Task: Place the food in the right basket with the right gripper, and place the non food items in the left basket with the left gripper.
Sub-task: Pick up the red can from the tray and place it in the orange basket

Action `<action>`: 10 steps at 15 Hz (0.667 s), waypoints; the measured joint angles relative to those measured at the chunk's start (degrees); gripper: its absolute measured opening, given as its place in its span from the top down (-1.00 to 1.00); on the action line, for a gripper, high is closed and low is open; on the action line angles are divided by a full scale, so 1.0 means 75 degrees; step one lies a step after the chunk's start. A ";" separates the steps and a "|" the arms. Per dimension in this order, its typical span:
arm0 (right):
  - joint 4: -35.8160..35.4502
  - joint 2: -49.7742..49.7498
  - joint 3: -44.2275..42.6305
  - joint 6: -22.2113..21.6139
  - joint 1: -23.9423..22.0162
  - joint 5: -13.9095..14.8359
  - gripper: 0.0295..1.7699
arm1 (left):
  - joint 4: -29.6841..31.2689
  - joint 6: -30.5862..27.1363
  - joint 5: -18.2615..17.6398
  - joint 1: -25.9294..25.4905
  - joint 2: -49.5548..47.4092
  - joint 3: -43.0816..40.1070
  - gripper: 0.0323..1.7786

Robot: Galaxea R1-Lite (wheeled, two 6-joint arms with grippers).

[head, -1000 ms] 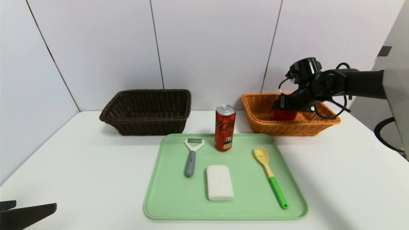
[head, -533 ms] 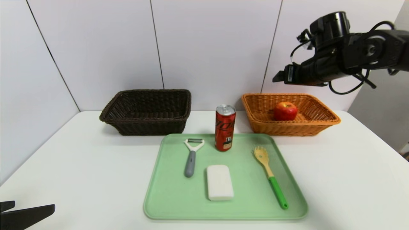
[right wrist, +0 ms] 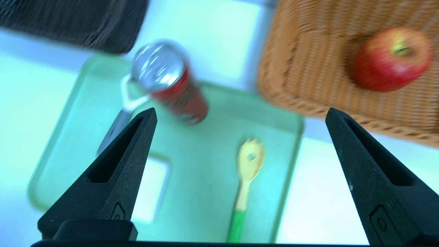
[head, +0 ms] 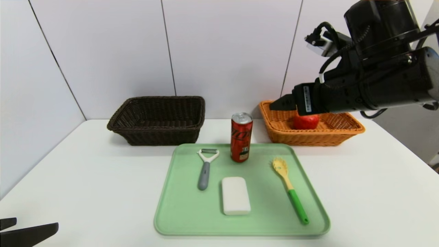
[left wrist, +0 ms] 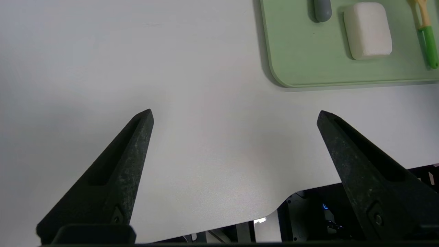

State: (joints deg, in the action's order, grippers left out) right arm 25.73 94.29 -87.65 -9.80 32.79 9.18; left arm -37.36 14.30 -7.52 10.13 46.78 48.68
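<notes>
The apple (head: 306,121) lies inside the orange basket (head: 343,132) at the far right of the bench (head: 85,178), partly hidden in the head view by the right end effector (head: 279,104), which hangs in the air in front of the basket. The right wrist view shows its two fingers (right wrist: 116,164) spread wide with nothing between them, looking down on the tray and the basket's edge.

Left of the orange basket and just beside it, a red drink can (head: 241,137) stands upright at the far edge of the green tray (head: 178,219). On the tray, a peeler (head: 205,169) with a grey handle lies left of the can, a white bar of soap (head: 235,196) lies near the middle, and a pasta spoon (head: 289,188) with a yellow head and green handle lies toward the right side. None of these touch one another.

The dark brown basket (head: 157,120) sits at the far left of the bench, well apart from the orange one.

The left end effector (left wrist: 235,116) is parked in the air at the near-left corner of the bench, its fingers wide apart and holding nothing.
</notes>
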 joint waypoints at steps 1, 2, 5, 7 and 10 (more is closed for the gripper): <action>-0.0437 -0.0213 0.0510 0.0021 0.0215 0.0010 -0.91 | 0.0003 -0.0007 -0.0007 0.0000 -0.0016 -0.0016 -0.90; -0.0886 -0.0375 0.0985 0.0088 0.0356 0.0042 -0.91 | 0.0003 -0.0008 -0.0055 0.0002 -0.0026 -0.0029 -0.90; -0.2306 -0.0702 0.2147 0.0590 0.0614 0.0478 -0.91 | 0.0018 0.0003 -0.0280 0.0008 -0.0034 -0.0029 -0.90; -0.2965 -0.0749 0.2541 0.0304 0.0920 0.0995 -0.91 | 0.0018 0.0003 -0.0286 0.0008 -0.0034 -0.0026 -0.90; -0.3823 -0.0705 0.3131 -0.0093 0.1297 0.1201 -0.91 | 0.0003 0.0003 -0.0289 0.0008 -0.0034 -0.0016 -0.90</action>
State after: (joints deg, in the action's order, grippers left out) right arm -2.94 89.00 -64.17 -10.50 42.52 18.19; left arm -37.34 14.32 -9.69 10.19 46.52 48.56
